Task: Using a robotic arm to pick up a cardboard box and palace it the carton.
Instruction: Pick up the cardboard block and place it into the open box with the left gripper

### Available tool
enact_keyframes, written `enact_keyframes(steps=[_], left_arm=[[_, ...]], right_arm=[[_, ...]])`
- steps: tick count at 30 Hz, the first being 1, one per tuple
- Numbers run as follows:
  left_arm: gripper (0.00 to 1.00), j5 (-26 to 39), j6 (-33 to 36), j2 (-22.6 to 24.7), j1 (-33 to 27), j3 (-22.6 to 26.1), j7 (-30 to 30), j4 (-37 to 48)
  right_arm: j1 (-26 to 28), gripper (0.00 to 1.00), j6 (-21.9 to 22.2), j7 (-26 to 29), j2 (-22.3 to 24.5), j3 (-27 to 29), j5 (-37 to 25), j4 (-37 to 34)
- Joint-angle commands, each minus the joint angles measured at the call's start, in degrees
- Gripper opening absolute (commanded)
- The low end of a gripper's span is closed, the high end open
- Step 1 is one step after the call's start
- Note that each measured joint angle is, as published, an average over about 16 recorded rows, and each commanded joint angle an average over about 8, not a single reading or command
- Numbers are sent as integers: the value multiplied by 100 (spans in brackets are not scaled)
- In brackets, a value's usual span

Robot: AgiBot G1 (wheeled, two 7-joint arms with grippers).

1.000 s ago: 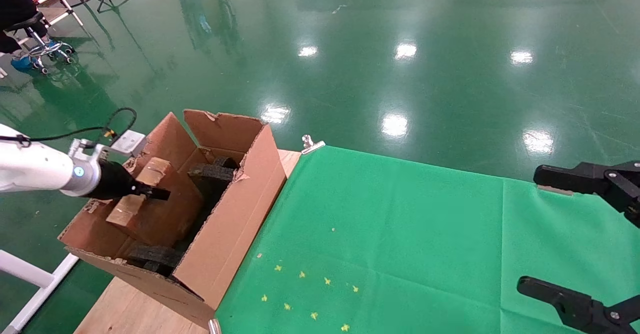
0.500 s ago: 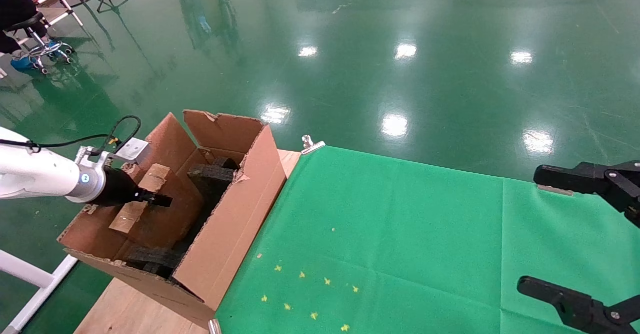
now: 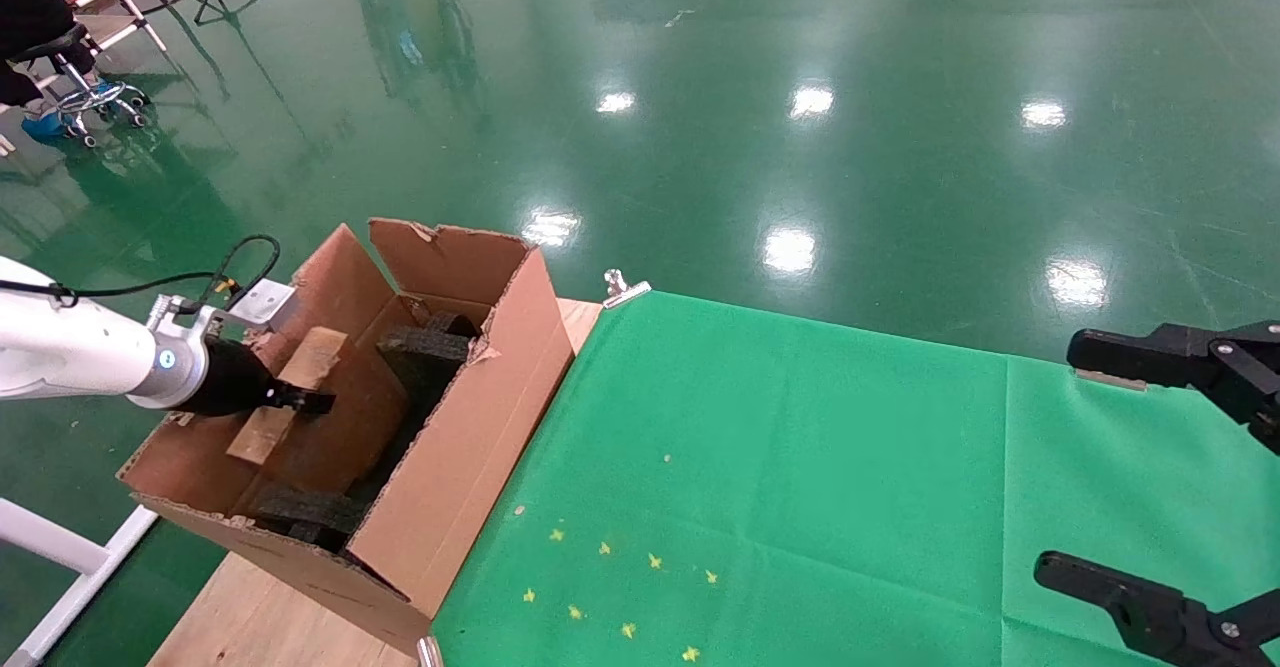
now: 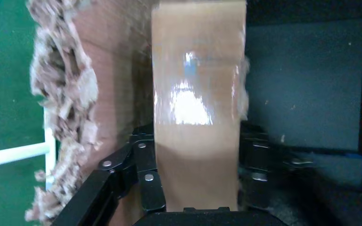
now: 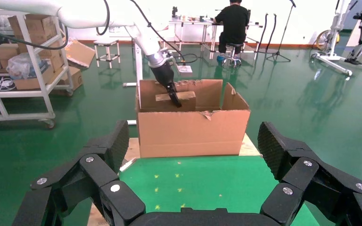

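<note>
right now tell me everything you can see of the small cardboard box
The cardboard box is small, flat, brown and closed, with a glossy tape strip along its narrow face. It is tilted, between the opening fingers of the left gripper, partly lowered into the carton above the black foam. Whether it touches the carton wall cannot be told.

A robotics lab or test hall: a glossy green floor [image 3: 800, 97] reflects ceiling lights, a wheeled shelving rack [image 5: 26, 70] at 9 o'clock holds boxes, and at 12 o'clock a seated person [image 5: 233, 26] works among tripod stands [image 5: 283, 33].
</note>
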Motion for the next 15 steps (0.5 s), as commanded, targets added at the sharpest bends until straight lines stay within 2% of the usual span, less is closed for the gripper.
enact_keyframes(steps=[1, 8, 15], left_arm=[[100, 1, 12, -5, 2, 0, -3, -4], [100, -38, 87, -43, -94, -27, 4, -83], [100, -511, 565, -422, -678, -354, -56, -540]], right_arm=[[0, 100, 0, 0, 0, 0, 0, 0], [0, 100, 0, 0, 0, 0, 0, 0], [0, 100, 0, 0, 0, 0, 0, 0]])
